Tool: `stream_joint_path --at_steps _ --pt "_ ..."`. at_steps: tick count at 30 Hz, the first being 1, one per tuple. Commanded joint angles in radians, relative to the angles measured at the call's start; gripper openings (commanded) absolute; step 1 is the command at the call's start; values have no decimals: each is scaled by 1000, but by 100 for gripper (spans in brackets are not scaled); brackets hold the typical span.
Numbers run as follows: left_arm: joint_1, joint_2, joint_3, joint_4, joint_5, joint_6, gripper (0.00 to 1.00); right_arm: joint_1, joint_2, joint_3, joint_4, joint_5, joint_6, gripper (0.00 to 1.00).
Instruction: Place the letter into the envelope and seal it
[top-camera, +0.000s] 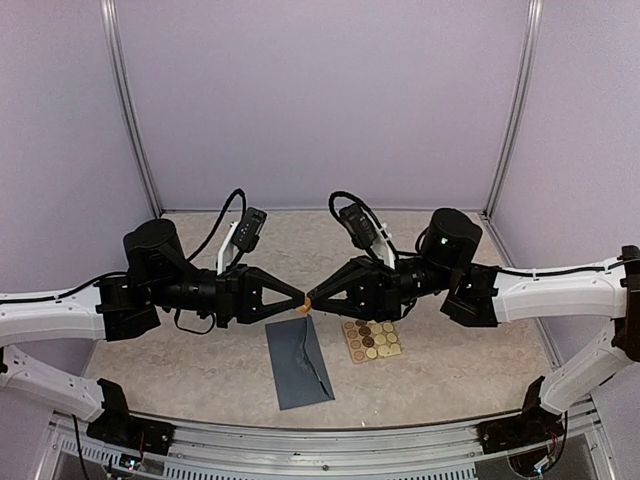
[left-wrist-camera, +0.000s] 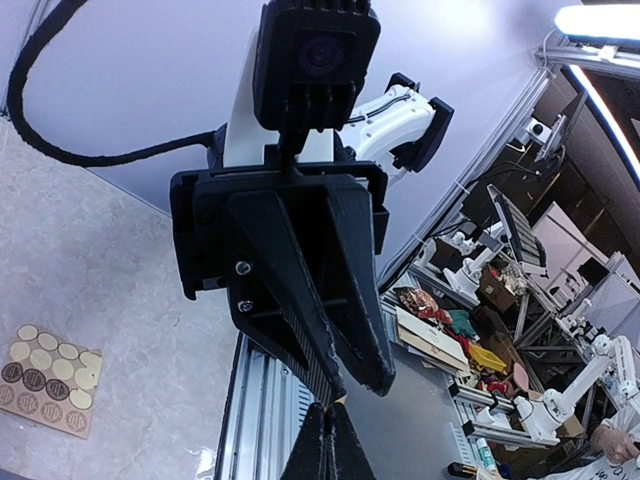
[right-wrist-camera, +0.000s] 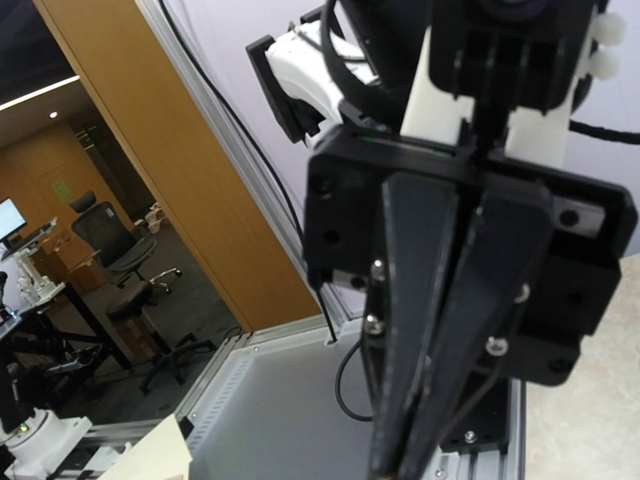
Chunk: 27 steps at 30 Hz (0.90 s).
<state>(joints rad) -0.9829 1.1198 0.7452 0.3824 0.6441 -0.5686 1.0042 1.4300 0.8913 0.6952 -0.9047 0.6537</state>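
Overhead, none of the beige paper letter (top-camera: 305, 304) shows: only a small round sticker held aloft where my two arms' black tapered fingers meet tip to tip. The left gripper (top-camera: 297, 297) is pressed together on that sticker. The right gripper (top-camera: 314, 298) looks nearly closed at it, but I cannot tell whether it grips. The right wrist view cuts the meeting point off at its bottom edge. Below, the slate blue-grey paper envelope (top-camera: 298, 362) lies flat on the mottled beige tabletop (top-camera: 450, 380), just beside a tan card of round gold and brown stickers (top-camera: 372, 340)
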Motion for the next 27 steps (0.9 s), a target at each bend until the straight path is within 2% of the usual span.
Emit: stream_joint_path --at_steps 1,5,10,14,20,23,27 --pt "-1 -14 13 29 -12 9 0 10 7 20 -16 1 -3 14" --pt "-2 -15 12 29 -14 10 0 9 9 21 -31 12 -10 14" --pt "0 -20 7 27 -19 9 0 9 10 23 -44 22 -15 10" --pt "0 -21 2 27 -21 7 0 9 7 22 -48 25 -16 0" --pt "3 -23 -1 11 -37 15 0 9 -5 14 -49 38 -22 0" --pt "14 -28 -3 -45 -110 42 30 6 -36 10 -139 132 -64 0" --pt "62 -13 -14 -143 -269 53 52 -34 -107 -6 -333 315 -115 0"
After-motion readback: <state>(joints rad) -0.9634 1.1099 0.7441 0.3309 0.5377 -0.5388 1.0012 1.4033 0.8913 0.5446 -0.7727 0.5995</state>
